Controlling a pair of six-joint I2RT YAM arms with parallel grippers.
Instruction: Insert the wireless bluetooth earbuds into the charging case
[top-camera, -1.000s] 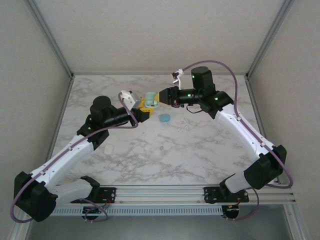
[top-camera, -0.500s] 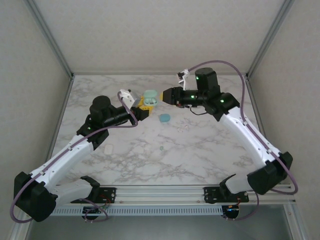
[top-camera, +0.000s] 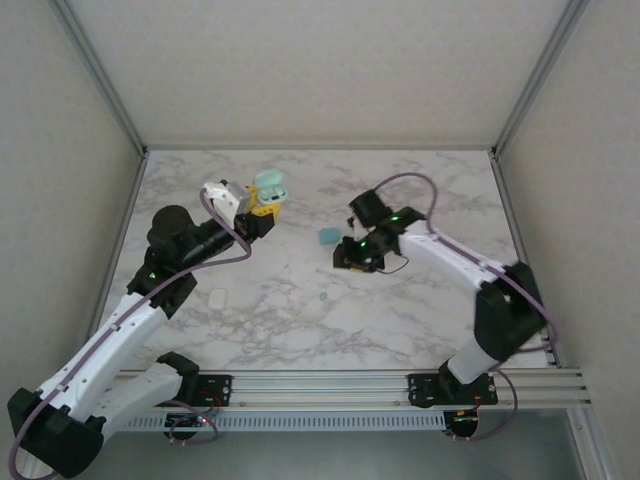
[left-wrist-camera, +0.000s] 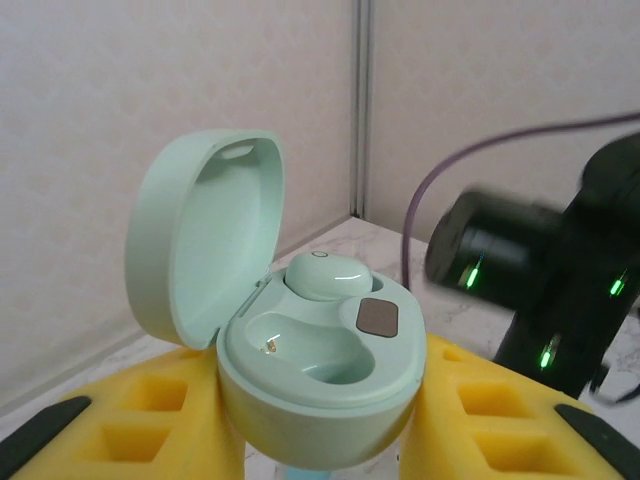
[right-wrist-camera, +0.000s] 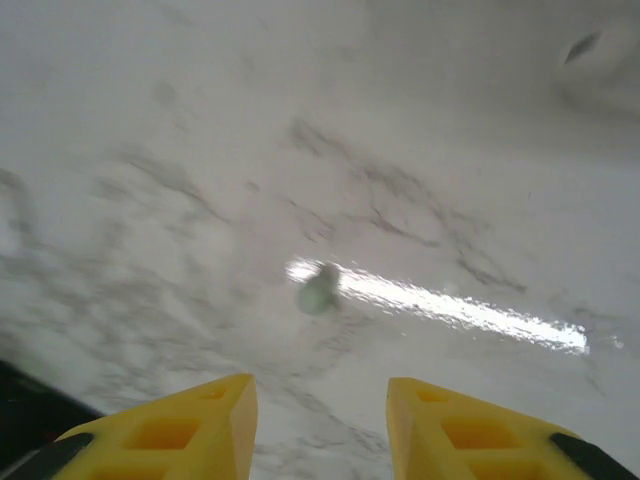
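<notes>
one mint earbud (left-wrist-camera: 328, 277) sits in the open charging case (left-wrist-camera: 320, 385), which is clamped between the left fingers (left-wrist-camera: 150, 420). the other earbud (right-wrist-camera: 318, 290) lies on the table (right-wrist-camera: 450, 150) ahead of the right fingers (right-wrist-camera: 200, 425), partly open (tiny, light, likely slippery: pinch its sides gently).

Top view is bright and even under soft overhead light: table (top-camera: 300, 330) marble crisp, only faint shadows under the arms, walls a bit greyer toward the corners. Left wrist view has the charging case (left-wrist-camera: 320, 370) sharp, with gentle shading inside its lid. The right arm (left-wrist-camera: 560, 290) behind it is blurred, green lights smeared (short streaks). Right wrist view is blurry all over, the earbud (right-wrist-camera: 318, 292) a soft blob, with a white glare streak on the marble just right of it and a dark bottom-left corner.
</notes>
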